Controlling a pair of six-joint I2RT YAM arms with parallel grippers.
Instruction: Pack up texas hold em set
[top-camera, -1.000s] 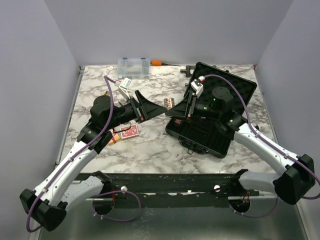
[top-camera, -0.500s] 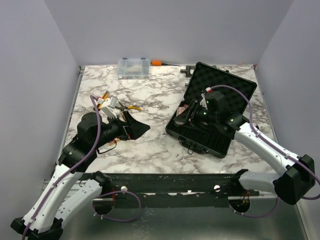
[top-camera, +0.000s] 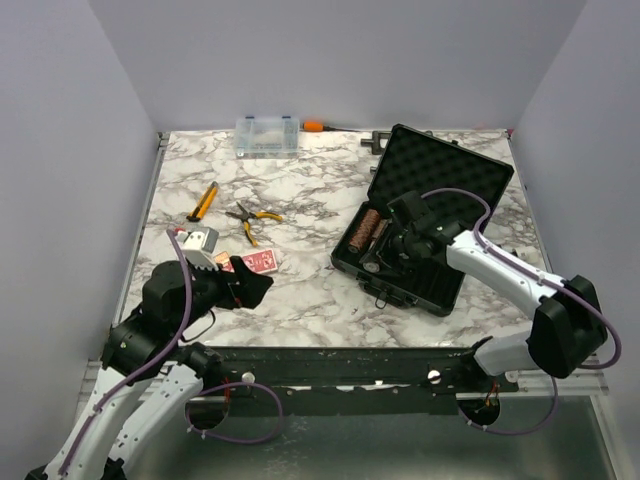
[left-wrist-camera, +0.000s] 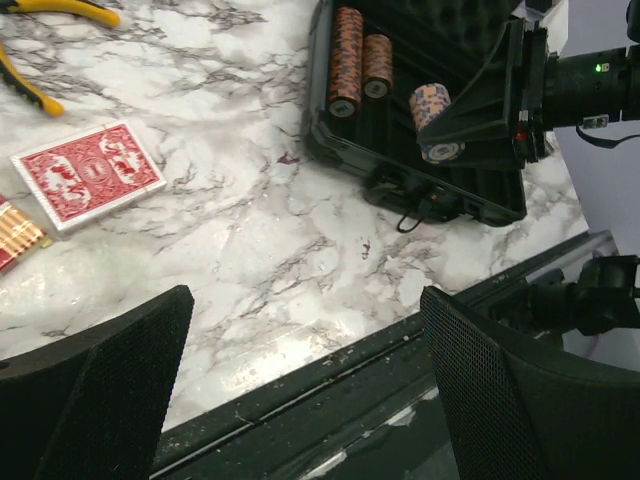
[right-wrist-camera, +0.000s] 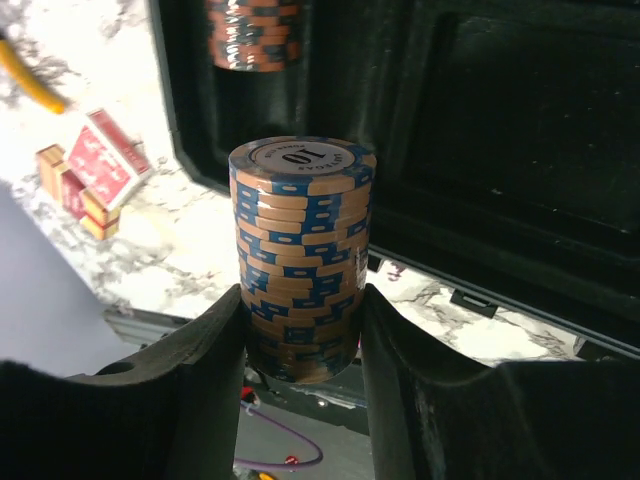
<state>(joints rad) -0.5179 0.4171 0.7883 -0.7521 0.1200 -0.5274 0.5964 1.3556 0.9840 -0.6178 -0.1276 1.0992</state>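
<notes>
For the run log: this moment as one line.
right gripper: shut on poker chip roll above open case | left gripper: open, empty | card deck: on table

A white bench (top-camera: 300, 190) with grey marble veining, closed in by plain pale grey walls (top-camera: 330, 60). At its far edge sits a small clear plastic organizer box (top-camera: 267, 133). An orange-handled item (top-camera: 313, 125) lies just beside it on the right. Toward the left, a slim yellow-handled implement (top-camera: 204, 201) lies at a slant. Near it rests a pair of pliers (top-camera: 250, 219), its yellow-orange handles spread.
</notes>
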